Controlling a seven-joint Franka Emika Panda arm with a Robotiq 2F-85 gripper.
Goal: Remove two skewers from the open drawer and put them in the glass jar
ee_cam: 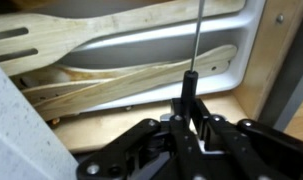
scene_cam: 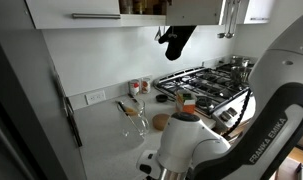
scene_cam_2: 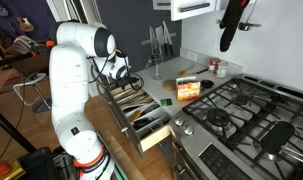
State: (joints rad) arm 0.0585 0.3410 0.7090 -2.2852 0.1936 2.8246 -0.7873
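Note:
In the wrist view my gripper point(ee_cam: 191, 80) is shut on a thin dark skewer point(ee_cam: 198, 35), which sticks straight out past the fingertips. Beyond it is the open drawer point(ee_cam: 253, 50), with a light interior holding wooden spatulas point(ee_cam: 111, 85). In an exterior view the gripper point(scene_cam_2: 123, 76) hangs over the open drawer point(scene_cam_2: 143, 112) beside the stove. The clear glass jar point(scene_cam: 134, 121) stands on the counter, and a thin rod point(scene_cam: 124, 106) seems to lean out of it. A second loose skewer does not show.
A flat brown disc point(scene_cam: 161, 122) lies by the jar, and red-labelled food cans point(scene_cam: 139, 87) stand at the wall. The gas stove point(scene_cam_2: 246, 110) is next to the drawer. An orange box point(scene_cam_2: 188, 89) sits on the counter.

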